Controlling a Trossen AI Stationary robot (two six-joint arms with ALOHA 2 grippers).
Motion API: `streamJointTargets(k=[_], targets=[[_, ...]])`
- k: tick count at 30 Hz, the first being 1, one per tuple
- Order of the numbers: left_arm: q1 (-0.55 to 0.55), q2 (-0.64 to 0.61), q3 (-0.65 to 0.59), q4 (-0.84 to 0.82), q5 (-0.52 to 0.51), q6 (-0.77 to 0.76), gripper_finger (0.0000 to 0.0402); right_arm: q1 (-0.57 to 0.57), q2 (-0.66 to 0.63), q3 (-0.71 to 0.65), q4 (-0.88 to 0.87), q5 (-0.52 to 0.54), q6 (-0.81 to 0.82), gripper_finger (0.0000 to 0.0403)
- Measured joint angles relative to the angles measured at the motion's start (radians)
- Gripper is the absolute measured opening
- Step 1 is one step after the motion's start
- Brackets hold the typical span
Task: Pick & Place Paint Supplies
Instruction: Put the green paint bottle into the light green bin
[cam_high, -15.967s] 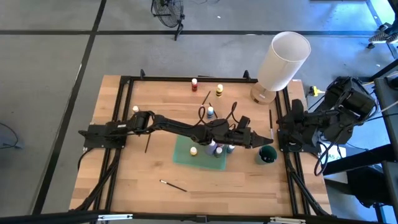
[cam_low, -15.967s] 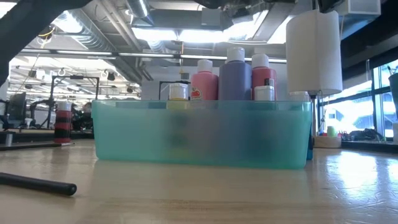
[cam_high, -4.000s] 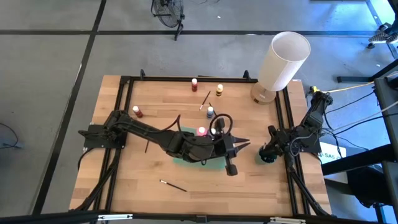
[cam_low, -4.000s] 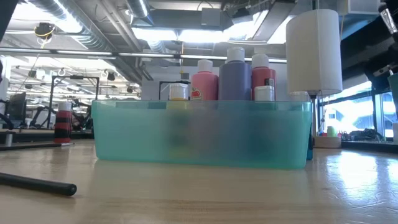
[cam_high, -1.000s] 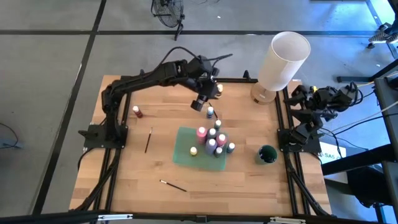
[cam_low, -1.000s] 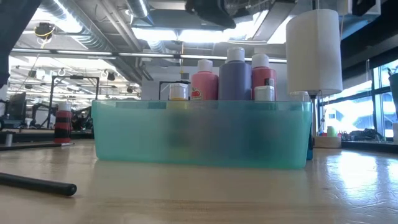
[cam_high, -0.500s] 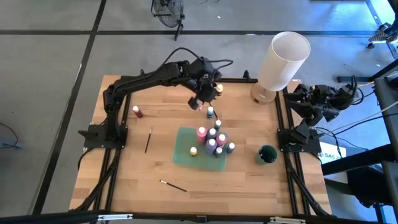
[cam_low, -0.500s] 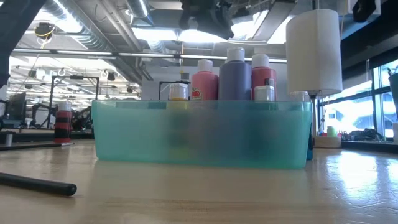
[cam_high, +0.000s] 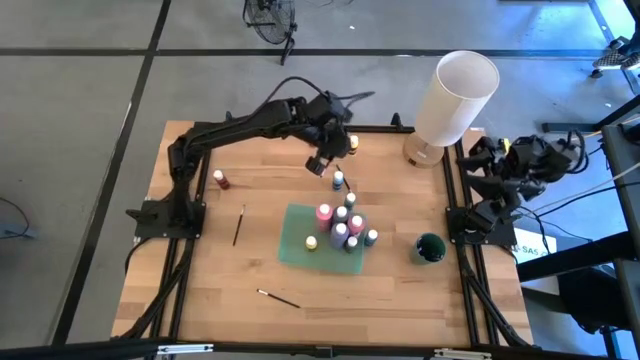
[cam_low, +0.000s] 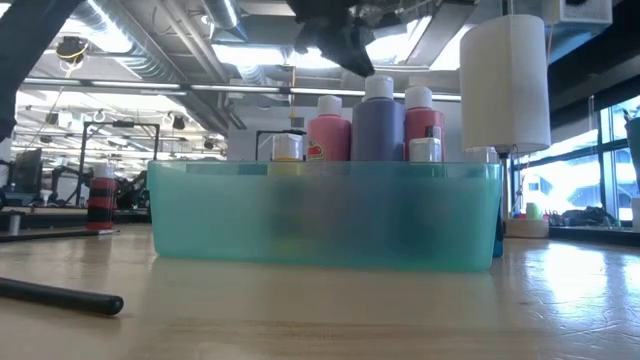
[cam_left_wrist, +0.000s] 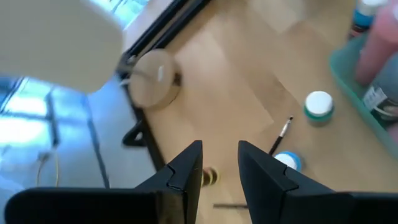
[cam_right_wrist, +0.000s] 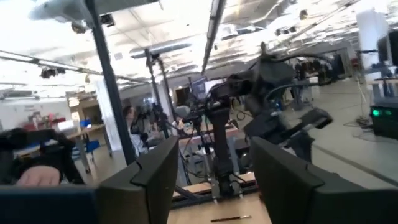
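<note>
Left gripper (cam_high: 318, 166), dark blocky fingers spread and empty, above smooth wooden table (cam_high: 250, 270) near translucent teal tray (cam_high: 295, 245).

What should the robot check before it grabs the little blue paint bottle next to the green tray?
1. Left hand empty, fingers apart with a gap: ok.
2. Blue paint bottle upright on the table, beside the green tray, not in it: ok.
3. Left hand lined up right over the bottle: not ok, it hangs a bit off to one side.
4. Thin brush lying close to the bottle, might get bumped: not ok.
5. Room left in the tray: ok.
6. Right hand away from the table, fingers apart: ok.
</note>
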Motion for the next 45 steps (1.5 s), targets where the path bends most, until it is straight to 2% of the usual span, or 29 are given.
streamJointTargets(k=[3, 5, 12, 17, 22, 25, 28, 34, 38, 41, 45], targets=[[-0.017, -0.045, 0.000, -0.010, -0.088, -0.096, 0.0098, 0.000, 0.077, 0.083, -0.053, -0.005, 0.008, 0.0193], [-0.042, -0.076, 0.000, -0.012, -0.170, -0.166, 0.0098, 0.000, 0.141, 0.161, -0.170, -0.005, 0.048, 0.0191], [-0.130, -0.218, 0.000, -0.080, -0.439, -0.526, 0.0098, -0.003, 0.381, 0.536, -0.690, -0.005, 0.404, 0.0203], [-0.161, -0.307, 0.000, -0.155, -0.451, -0.872, 0.0098, -0.010, 0.542, 0.760, -1.002, -0.009, 0.575, 0.0218], [-0.184, -0.358, 0.000, -0.204, -0.399, -1.106, 0.0098, -0.042, 0.674, 0.932, -1.228, -0.088, 0.717, 0.0243], [-0.193, -0.370, 0.000, -0.238, -0.386, -1.259, 0.0098, -0.081, 0.735, 1.028, -1.374, -0.130, 0.893, 0.0257], [-0.193, -0.369, 0.000, -0.297, -0.394, -1.281, 0.0098, -0.125, 0.785, 1.091, -1.500, -0.181, 1.019, 0.0263], [-0.183, -0.369, 0.000, -0.466, -0.500, -1.254, 0.0098, -0.237, 0.862, 1.095, -1.451, -0.242, 0.956, 0.0263], [-0.183, -0.380, 0.000, -0.601, -0.610, -1.261, 0.0098, -0.390, 0.928, 1.095, -1.450, -0.251, 0.992, 0.0263], [-0.183, -0.398, 0.000, -0.689, -0.654, -1.277, 0.0098, -0.519, 0.972, 1.095, -1.455, -0.334, 1.028, 0.0263], [-0.185, -0.444, -0.001, -0.678, -0.651, -1.254, 0.0098, -0.699, 1.065, 1.095, -1.456, -0.468, 1.027, 0.0263]])
